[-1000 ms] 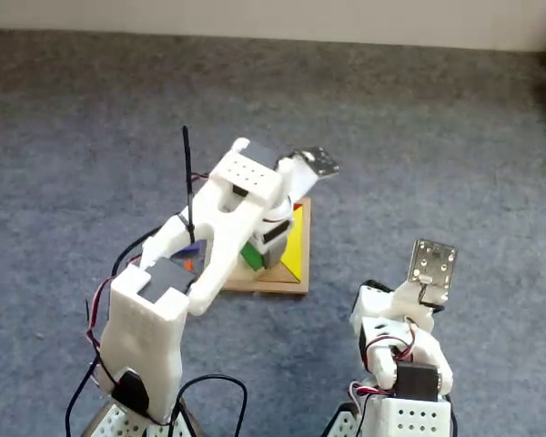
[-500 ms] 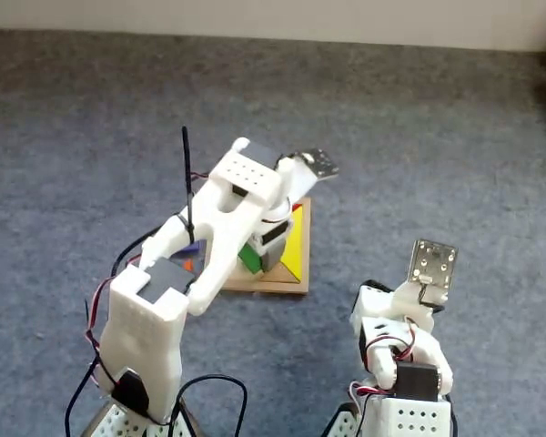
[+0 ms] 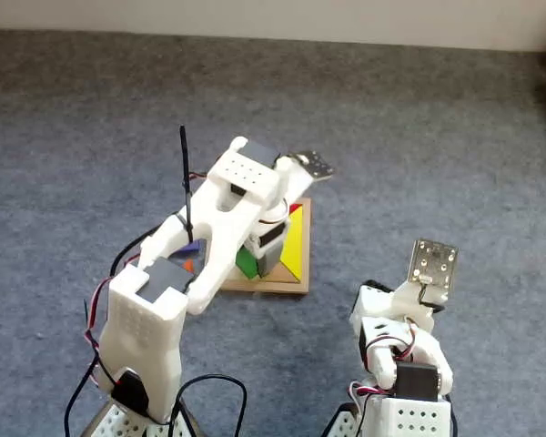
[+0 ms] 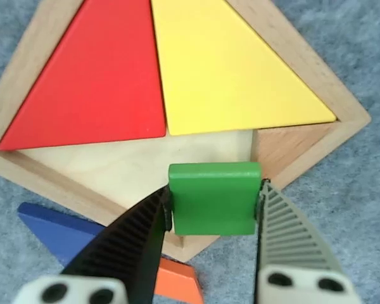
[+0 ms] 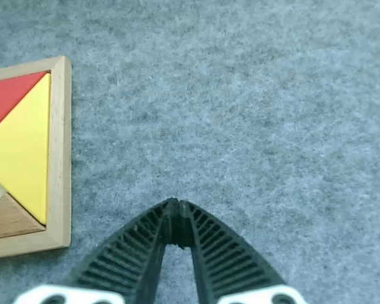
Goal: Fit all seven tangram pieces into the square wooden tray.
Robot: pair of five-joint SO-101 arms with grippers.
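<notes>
My left gripper (image 4: 210, 201) is opening around a green square piece (image 4: 213, 197), just above the near corner of the square wooden tray (image 4: 307, 154). In the tray lie a red triangle (image 4: 95, 82) and a yellow triangle (image 4: 228, 69) side by side, with bare wood below them. A blue piece (image 4: 57, 228) and an orange piece (image 4: 177, 285) lie on the carpet outside the tray's edge. From above, the left arm covers most of the tray (image 3: 291, 284); the green piece (image 3: 247, 263) shows under it. My right gripper (image 5: 176, 232) is shut and empty over the carpet, right of the tray (image 5: 62, 152).
Grey carpet covers the whole surface. The right arm (image 3: 409, 337) is folded back near its base at the lower right. A black cable (image 3: 186, 182) stands up beside the left arm. Open carpet lies to the left and far side.
The left arm has shifted slightly toward the near side with the green piece. The right arm has kept still.
</notes>
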